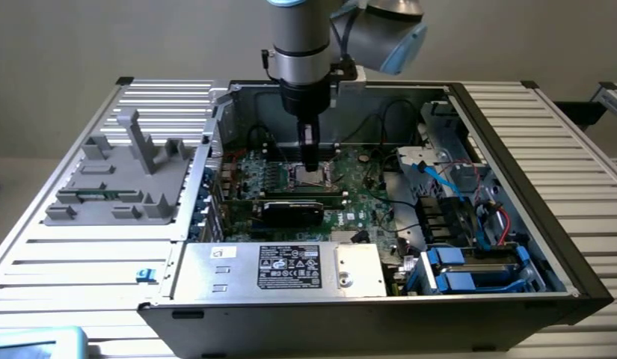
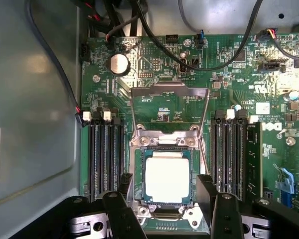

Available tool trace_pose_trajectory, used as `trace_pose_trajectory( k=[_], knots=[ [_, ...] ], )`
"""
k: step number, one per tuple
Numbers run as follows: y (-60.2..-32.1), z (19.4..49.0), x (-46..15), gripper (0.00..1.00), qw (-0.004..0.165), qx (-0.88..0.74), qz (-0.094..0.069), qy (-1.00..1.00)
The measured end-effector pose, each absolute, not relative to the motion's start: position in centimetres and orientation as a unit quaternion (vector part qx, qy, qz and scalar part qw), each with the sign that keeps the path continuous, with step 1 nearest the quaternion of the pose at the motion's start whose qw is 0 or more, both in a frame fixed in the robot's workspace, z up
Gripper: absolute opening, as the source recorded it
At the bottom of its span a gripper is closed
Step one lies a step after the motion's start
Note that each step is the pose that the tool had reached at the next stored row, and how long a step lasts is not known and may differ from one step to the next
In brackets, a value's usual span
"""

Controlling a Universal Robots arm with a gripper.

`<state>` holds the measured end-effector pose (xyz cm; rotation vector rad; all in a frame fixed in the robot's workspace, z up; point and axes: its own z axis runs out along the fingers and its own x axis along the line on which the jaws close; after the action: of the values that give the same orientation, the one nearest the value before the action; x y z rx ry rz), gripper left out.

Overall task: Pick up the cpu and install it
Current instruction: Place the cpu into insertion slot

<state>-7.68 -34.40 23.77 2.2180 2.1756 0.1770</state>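
Observation:
The cpu (image 2: 167,178), a small square chip with a shiny silver top, lies flat in the metal-framed socket (image 2: 138,164) on the green motherboard. The socket's load plate (image 2: 169,91) is folded back open. My gripper (image 2: 165,183) hovers right over the chip, open. One black finger (image 2: 124,191) stands on each side of the socket, clear of the chip's edges. In the exterior view the gripper (image 1: 308,163) hangs straight down inside the open computer case, just above the cpu (image 1: 310,177).
Black memory slots (image 2: 103,154) flank the socket on both sides. A black graphics card (image 1: 293,211) lies just in front of it, with the power supply (image 1: 278,268) at the case's near wall. Cables and blue drive bays (image 1: 468,269) fill the exterior view's right. A grey fixture (image 1: 119,179) sits outside at the left.

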Motion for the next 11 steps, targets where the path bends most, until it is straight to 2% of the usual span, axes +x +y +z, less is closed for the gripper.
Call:
trace_pose_trajectory(
  k=[11],
  knots=[
    [-34.6, 28.2, -7.7, 0.62, 0.015, 0.713, 0.057, 0.699]
  ],
)
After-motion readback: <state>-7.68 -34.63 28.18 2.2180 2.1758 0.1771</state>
